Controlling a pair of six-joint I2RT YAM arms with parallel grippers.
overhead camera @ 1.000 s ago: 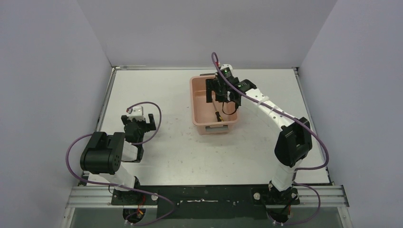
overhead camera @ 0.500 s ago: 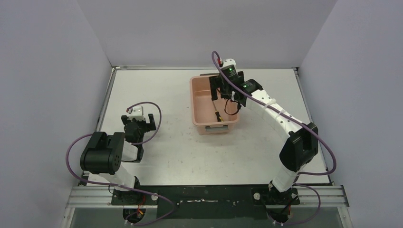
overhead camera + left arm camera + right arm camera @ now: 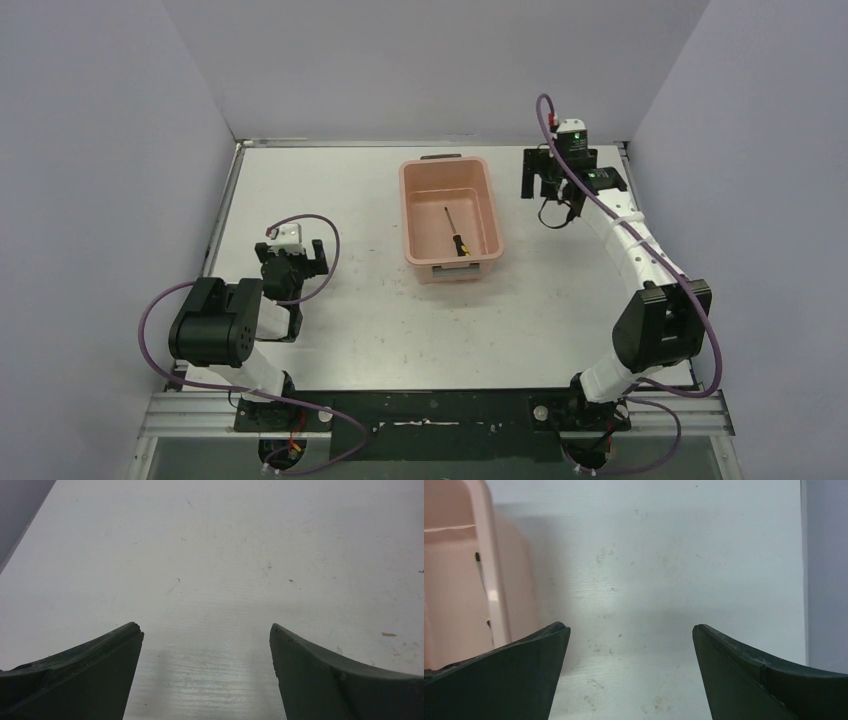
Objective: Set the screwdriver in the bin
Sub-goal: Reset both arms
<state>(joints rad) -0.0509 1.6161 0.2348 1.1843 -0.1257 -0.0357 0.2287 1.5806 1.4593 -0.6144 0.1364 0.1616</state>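
- The right end effector [image 3: 630, 628] is spread as wide as it goes. Its two dark fingers [image 3: 499, 675] are well apart, with nothing between them but bare counter [image 3: 664, 570].
- It hangs over the far right part of the counter, to the right of the bin [image 3: 412, 215] and clear of it. In its own wrist view the bin's pink wall fills the left edge.
- The right arm [image 3: 640, 250] stretches from its base at the near edge up towards that far corner, close to the counter's right edge.
- The screwdriver [image 3: 454, 231] lies flat on the floor of the bin, a little right of centre. Its black-and-yellow handle is towards the near end and its thin shaft angles away to the far left.
- The bin sits on the counter in the middle of the far half, with its long sides running near to far.
- The left end effector [image 3: 205, 630] is open too and holds nothing, with only scuffed counter showing between its fingers.
- It sits low over the left side of the counter, well apart from the bin. The left arm [image 3: 215, 335] is folded close to its base.
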